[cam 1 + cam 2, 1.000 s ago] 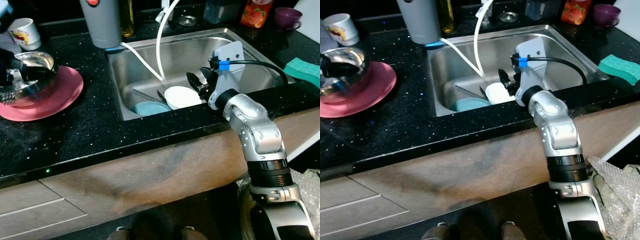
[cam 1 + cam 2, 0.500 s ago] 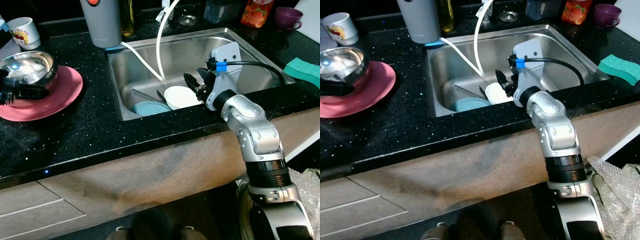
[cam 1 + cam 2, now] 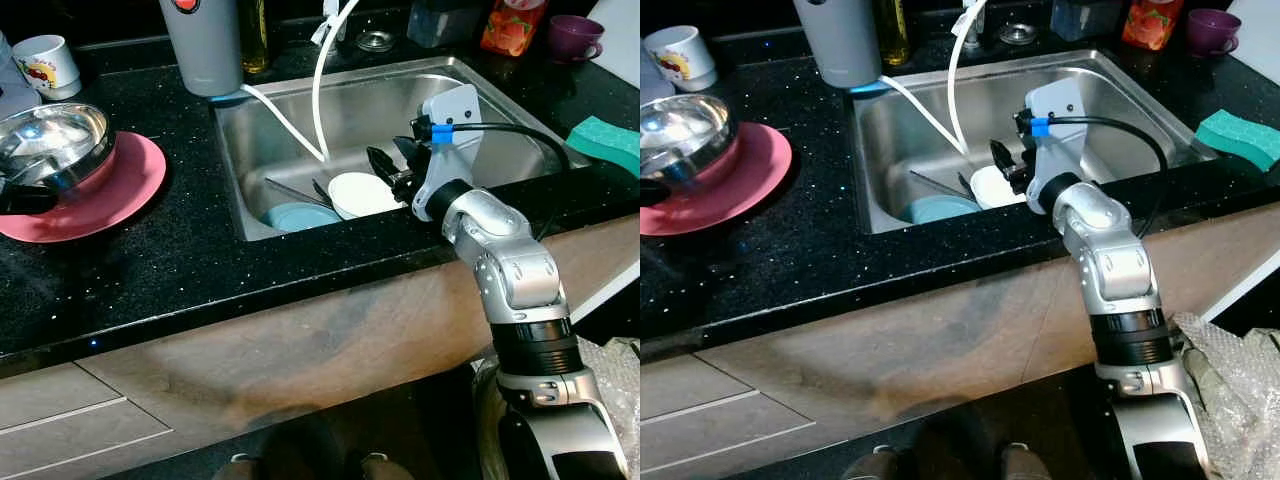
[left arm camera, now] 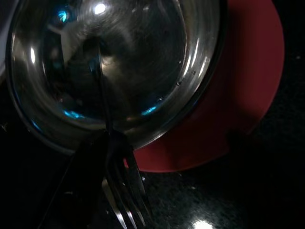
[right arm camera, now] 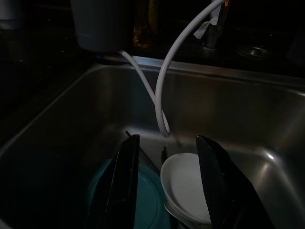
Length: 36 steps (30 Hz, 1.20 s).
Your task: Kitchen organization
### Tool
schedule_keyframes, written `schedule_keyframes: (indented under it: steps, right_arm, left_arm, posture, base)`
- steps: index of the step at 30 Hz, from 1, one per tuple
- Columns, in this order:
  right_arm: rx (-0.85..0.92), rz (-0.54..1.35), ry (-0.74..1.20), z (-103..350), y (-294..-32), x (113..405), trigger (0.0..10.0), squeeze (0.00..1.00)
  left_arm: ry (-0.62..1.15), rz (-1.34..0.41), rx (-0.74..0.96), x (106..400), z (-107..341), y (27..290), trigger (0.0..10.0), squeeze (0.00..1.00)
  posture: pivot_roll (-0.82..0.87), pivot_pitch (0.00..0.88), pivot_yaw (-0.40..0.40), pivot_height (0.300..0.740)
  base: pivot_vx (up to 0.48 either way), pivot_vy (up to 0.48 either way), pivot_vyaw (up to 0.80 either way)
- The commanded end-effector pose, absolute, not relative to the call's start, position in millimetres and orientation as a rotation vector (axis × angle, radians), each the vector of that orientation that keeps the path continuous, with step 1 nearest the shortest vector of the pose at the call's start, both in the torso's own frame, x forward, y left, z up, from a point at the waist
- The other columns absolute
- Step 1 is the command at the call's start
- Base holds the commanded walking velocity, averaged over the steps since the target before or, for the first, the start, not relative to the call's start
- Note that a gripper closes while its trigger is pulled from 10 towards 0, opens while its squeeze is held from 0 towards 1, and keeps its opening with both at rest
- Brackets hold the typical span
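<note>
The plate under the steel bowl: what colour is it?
The plate is pinkish red, clearest in the left eye view.

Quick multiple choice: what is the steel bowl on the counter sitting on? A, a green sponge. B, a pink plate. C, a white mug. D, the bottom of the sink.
B: the steel bowl rests on the pink plate lying on the black counter to the left of the sink.

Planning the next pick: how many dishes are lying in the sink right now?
2: a white dish below the right gripper, and a teal plate beside it. More may hide underneath.
</note>
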State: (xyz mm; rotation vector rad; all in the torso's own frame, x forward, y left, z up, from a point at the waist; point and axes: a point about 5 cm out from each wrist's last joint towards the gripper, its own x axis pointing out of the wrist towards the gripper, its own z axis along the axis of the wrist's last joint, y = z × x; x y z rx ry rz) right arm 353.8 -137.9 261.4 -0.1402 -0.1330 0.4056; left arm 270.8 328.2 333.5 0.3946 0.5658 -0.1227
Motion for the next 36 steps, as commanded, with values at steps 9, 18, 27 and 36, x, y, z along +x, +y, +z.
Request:
schedule_keyframes:
  steps: [9,18,27,36]
  right_arm:
    - [-0.121,0.411,-0.121,259,-138,353,10.0,0.0]
    - [-0.112,0.409,-0.119,259,-138,354,10.0,0.0]
    - [-0.112,0.408,-0.121,259,-138,354,10.0,0.0]
    - [-0.114,0.403,-0.122,260,-140,354,10.0,0.0]
  left_arm:
    - [0.545,-0.033,0.544,272,330,342,10.0,0.0]
    - [0.633,0.034,0.733,267,318,355,10.0,0.0]
    - [0.519,0.069,0.828,277,321,357,10.0,0.0]
    - [0.498,-0.005,0.752,282,314,343,10.0,0.0]
  posture:
    - [0.05,0.129,0.007,0.74]
    - [0.05,0.131,0.006,0.74]
    - [0.05,0.132,0.008,0.74]
    - [0.05,0.133,0.01,0.74]
  base:
    - [0.0,0.0,0.0]
    - [0.0,0.0,0.0]
    - [0.0,0.0,0.0]
    - [0.0,0.0,0.0]
